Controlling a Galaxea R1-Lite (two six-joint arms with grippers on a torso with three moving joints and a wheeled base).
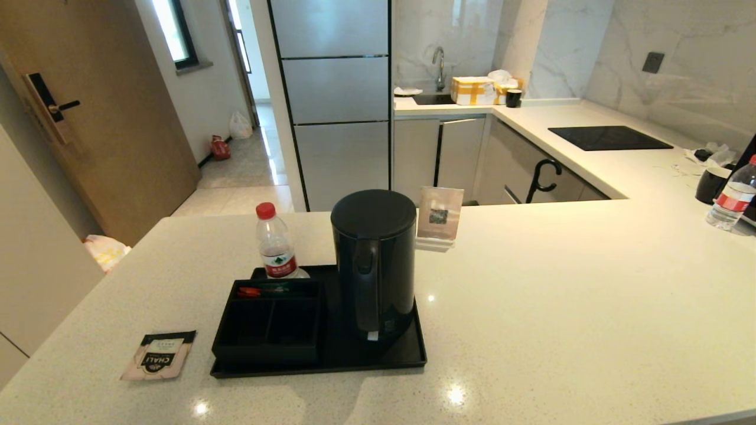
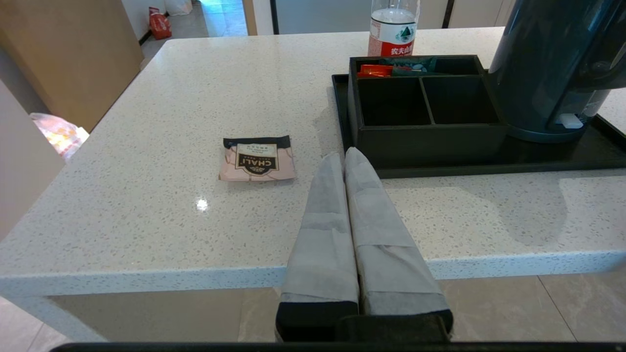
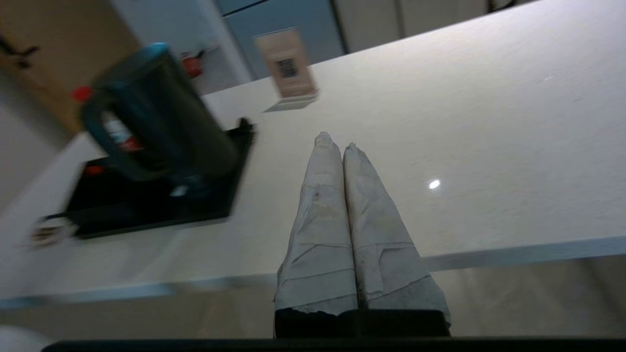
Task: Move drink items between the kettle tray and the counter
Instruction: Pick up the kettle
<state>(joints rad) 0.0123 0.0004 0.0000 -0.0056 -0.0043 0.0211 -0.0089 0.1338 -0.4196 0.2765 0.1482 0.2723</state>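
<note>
A tall matte black kettle (image 1: 374, 262) stands upright on the right half of the black kettle tray (image 1: 407, 351), its handle facing me. A black divided box (image 1: 269, 321) fills the tray's left half. The CHALI tea sachet (image 1: 158, 354) lies flat on the beige speckled counter (image 1: 561, 307), left of the tray. My left gripper (image 2: 343, 155) is shut and empty, hovering near the counter's front edge between the sachet (image 2: 257, 159) and the tray (image 2: 538, 161). My right gripper (image 3: 335, 141) is shut and empty over the counter, right of the kettle (image 3: 161, 112). Neither arm shows in the head view.
A red-capped water bottle (image 1: 274, 243) stands at the tray's back left corner. A small card stand (image 1: 439, 217) sits behind the kettle. Red and green packets (image 1: 263, 290) lie in the box's rear slot. A cooktop (image 1: 608, 137), a bottle (image 1: 732, 198) and a dark cup (image 1: 711, 184) are far right.
</note>
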